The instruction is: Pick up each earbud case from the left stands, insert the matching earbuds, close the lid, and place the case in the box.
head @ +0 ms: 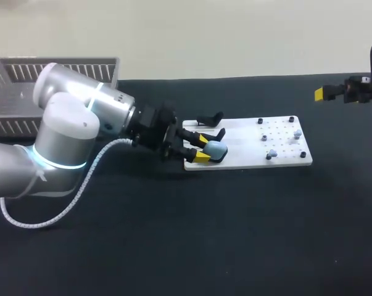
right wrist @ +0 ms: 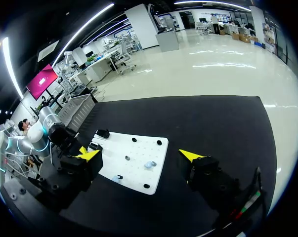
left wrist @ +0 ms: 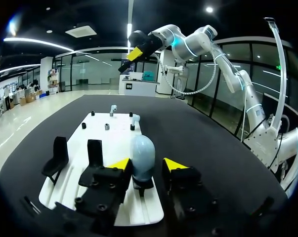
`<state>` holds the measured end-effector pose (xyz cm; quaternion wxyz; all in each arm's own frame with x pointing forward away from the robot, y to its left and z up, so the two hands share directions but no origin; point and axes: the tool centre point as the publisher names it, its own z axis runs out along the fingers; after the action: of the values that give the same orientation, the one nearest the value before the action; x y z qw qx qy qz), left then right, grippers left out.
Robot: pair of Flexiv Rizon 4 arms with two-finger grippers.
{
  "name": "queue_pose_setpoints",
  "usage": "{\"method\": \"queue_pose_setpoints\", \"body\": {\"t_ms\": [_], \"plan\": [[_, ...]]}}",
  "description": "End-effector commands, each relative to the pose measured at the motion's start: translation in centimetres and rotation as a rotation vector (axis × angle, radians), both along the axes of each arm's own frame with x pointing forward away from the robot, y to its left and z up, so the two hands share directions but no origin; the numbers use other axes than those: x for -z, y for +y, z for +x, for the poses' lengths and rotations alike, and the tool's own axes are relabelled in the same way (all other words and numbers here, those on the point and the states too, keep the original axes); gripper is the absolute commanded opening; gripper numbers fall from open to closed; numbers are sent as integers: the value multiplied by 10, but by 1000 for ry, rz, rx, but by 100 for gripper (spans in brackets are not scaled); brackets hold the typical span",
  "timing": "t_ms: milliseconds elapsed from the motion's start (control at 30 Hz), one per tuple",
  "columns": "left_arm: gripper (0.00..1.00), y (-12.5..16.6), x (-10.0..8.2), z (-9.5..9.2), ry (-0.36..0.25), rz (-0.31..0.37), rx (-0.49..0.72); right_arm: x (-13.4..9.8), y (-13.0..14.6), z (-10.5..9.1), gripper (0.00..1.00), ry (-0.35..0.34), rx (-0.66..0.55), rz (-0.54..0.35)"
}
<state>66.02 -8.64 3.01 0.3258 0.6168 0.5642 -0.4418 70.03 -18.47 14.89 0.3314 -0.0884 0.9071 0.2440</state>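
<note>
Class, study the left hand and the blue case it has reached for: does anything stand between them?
Nothing visible does. The case stands upright between the left hand's open fingers, so no obstacle separates them. The nearest empty stand lies off to one side, outside the fingers.

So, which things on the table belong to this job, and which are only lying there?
Job:
- light blue rounded earbud case, between the open fingers of the left hand
- small pale blue earbuds
- empty black stand
- grey slatted box

Just there:
- white flat board under them
- black table
</note>
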Motion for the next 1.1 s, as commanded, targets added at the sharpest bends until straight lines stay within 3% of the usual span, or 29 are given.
{"method": "queue_pose_setpoints", "body": {"t_ms": [33,200,233,267,433,500,567,833,1000,1100], "plan": [[45,-3,1,1,-1,0,6,0,0,0,100,0,0,-1],[50,-4,2,2,0,1,10,0,0,0,100,0,0,-1],[65,-5,2,2,0,2,10,0,0,0,100,0,0,-1],[71,-5,2,2,1,3,10,0,0,0,100,0,0,-1],[71,-4,2,4,1,14,-2,0,0,0,100,0,0,-1],[65,-3,1,4,-2,14,-4,0,0,0,100,0,0,-1],[49,-3,1,5,-4,13,-5,0,0,0,100,0,0,-1],[37,-8,4,5,-4,7,11,0,0,0,100,0,0,-1],[36,-10,5,5,-2,7,17,0,0,0,100,0,0,-1],[2,-10,5,5,-2,7,17,0,0,0,100,0,0,-1]]}}
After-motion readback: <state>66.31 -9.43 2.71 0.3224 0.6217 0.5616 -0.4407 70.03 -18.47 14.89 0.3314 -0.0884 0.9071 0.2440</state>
